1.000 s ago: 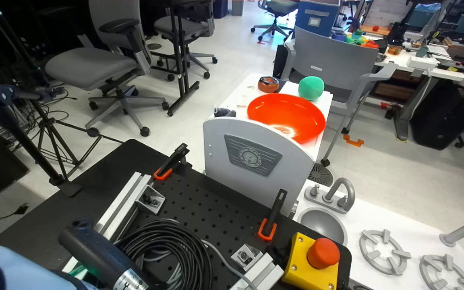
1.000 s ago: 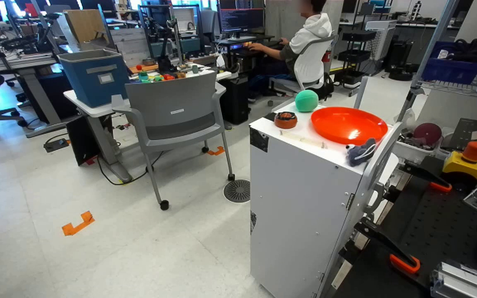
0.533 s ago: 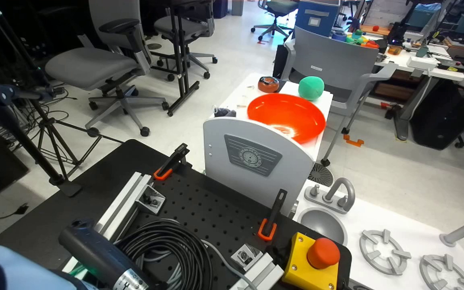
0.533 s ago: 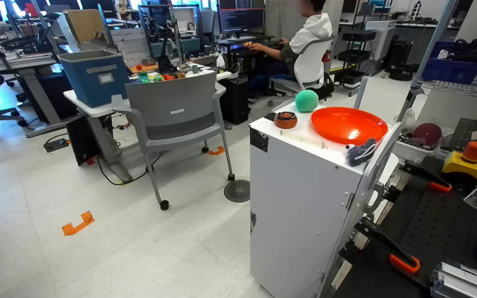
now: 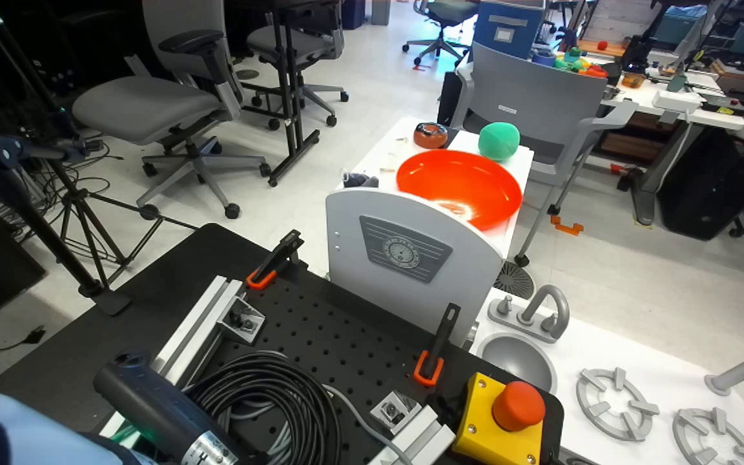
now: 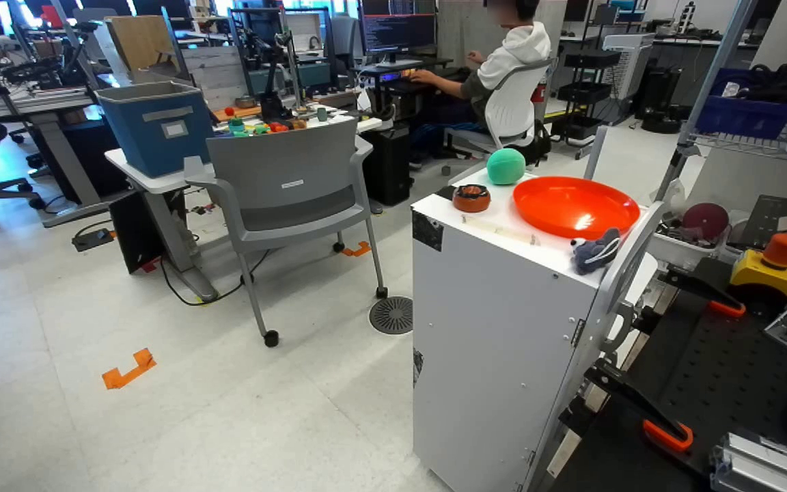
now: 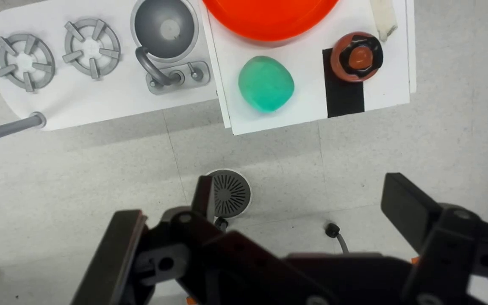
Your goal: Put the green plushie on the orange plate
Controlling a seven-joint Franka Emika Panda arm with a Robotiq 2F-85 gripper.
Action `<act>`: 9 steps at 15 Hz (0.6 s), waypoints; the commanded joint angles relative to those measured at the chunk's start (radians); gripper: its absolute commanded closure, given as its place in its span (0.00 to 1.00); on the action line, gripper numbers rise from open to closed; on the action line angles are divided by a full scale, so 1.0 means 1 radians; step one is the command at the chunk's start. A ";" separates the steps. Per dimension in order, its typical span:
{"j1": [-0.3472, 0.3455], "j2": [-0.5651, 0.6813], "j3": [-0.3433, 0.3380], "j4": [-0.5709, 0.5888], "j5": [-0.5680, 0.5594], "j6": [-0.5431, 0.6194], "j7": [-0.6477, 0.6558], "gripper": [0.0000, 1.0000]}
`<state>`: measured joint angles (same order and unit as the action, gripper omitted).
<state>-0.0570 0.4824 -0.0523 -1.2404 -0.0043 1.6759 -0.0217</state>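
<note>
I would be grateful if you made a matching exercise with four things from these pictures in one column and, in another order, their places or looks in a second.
Things:
1. green plushie
2. orange plate
3. gray faucet
4. red button

Places or looks:
A. on top of the yellow box
B. glossy and wide, with a raised rim
C. beside the gray basin
D. ball-like and teal-green

Right pairs: 1-D; 2-B; 3-C; 4-A
</note>
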 commanded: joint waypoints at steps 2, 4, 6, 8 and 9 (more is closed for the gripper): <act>0.002 0.010 0.008 0.003 -0.018 0.008 -0.018 0.00; 0.003 0.012 0.008 0.001 -0.023 0.011 -0.018 0.00; 0.005 0.016 0.008 0.000 -0.027 0.015 -0.018 0.00; 0.006 0.024 0.008 0.004 -0.031 0.015 -0.021 0.00; 0.007 0.029 0.008 0.007 -0.032 0.014 -0.019 0.00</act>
<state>-0.0526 0.4988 -0.0489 -1.2404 -0.0177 1.6759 -0.0295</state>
